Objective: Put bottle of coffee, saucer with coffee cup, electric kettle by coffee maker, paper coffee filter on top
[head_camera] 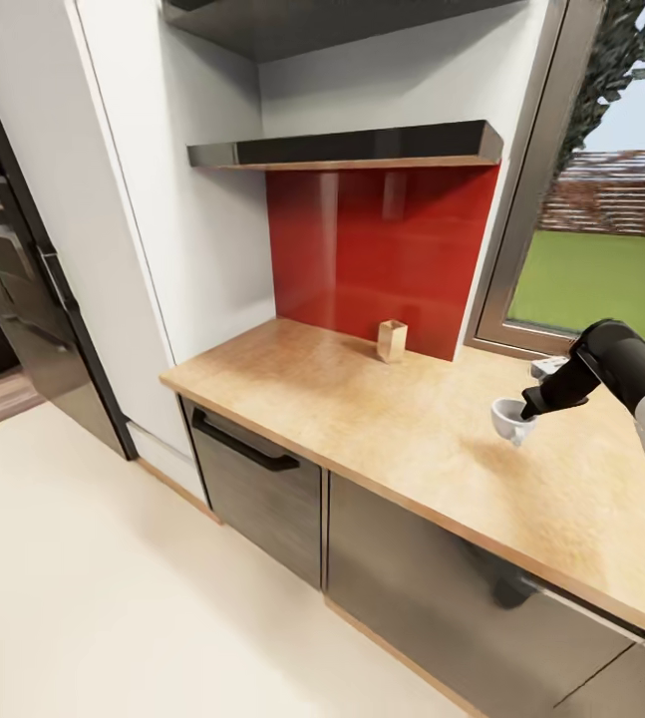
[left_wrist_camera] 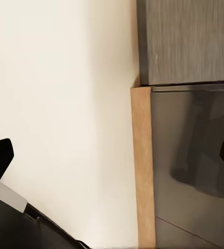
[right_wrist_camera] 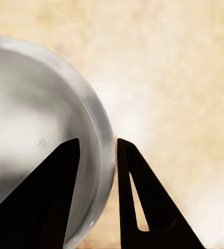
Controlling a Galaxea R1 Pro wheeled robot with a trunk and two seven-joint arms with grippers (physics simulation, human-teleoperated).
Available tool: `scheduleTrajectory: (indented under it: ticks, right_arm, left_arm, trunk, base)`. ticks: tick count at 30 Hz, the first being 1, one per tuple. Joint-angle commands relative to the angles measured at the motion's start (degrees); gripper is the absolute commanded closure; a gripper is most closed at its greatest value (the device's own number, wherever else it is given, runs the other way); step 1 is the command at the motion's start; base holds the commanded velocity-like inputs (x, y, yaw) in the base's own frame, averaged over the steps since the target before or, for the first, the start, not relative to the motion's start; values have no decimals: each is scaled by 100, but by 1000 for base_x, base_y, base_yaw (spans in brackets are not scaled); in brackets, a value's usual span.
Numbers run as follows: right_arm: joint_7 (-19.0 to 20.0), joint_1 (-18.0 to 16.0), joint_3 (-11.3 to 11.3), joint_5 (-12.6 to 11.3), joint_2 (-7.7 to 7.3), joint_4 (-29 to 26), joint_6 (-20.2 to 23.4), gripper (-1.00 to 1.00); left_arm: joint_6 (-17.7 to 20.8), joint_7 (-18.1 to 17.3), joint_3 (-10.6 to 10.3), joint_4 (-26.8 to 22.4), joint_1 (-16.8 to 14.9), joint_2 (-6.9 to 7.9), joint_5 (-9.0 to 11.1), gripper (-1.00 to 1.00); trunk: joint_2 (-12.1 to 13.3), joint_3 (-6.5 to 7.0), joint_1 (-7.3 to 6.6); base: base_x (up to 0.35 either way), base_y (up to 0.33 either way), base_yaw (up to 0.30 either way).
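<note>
My right gripper (head_camera: 527,410) is shut on the rim of the white coffee cup (head_camera: 509,419), which is tilted just above the light wood kitchen countertop (head_camera: 362,399). In the right wrist view one finger (right_wrist_camera: 60,176) is inside the coffee cup (right_wrist_camera: 34,129) and the other is outside its wall. A small tan paper coffee filter (head_camera: 392,340) stands near the red backsplash, well left of the cup. A dark floating kitchen shelf (head_camera: 352,148) hangs above it. My left gripper (left_wrist_camera: 112,158) is open, low beside the cabinet fronts.
A tall white cabinet (head_camera: 133,199) and a dark oven column (head_camera: 23,279) stand left of the counter. A window (head_camera: 601,269) lies behind the right arm. Glossy grey cabinet fronts (head_camera: 262,479) with a black handle run under the worktop. A second dark slab (head_camera: 312,15) hangs higher up.
</note>
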Motion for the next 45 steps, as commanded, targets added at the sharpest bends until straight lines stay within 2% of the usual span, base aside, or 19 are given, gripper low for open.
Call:
scheduleTrajectory:
  ticks: [1, 7, 14, 39, 42, 45]
  right_arm:
    - [57, -7, 9, 48, -18, -13, 12, 100]
    - [57, -20, 14, 55, -159, -248, 12, 100]
    - [57, -21, 15, 65, -231, -334, 12, 100]
    - [57, -21, 16, 66, -248, -343, 12, 100]
    - [66, -21, 15, 54, -292, -343, 12, 100]
    - [263, -21, 11, 45, -440, -347, 12, 100]
  left_arm:
    - [-8, -11, -40, -6, 2, 1, 42, -100]
    - [-8, -11, -41, -6, 2, 0, 42, -100]
    - [-8, -11, -40, -6, 2, 2, 42, -100]
    - [-8, -5, -47, -6, 2, -4, 42, -100]
    - [-8, -7, -48, -7, 2, -2, 42, -100]
    - [-8, -8, -48, -10, 2, -2, 42, -100]
  trunk:
    - [-3, -4, -3]
    - [-3, -3, -3]
    - [-3, 16, -3]
    - [-3, 131, -3]
    - [-3, 142, -3]
    - [-3, 147, -3]
  base:
    - [-320, 0, 0]
    - [-318, 0, 0]
    - [-94, 0, -137]
    - [-10, -5, -248]
    - [-204, -154, -173]
    - [-230, -175, -81]
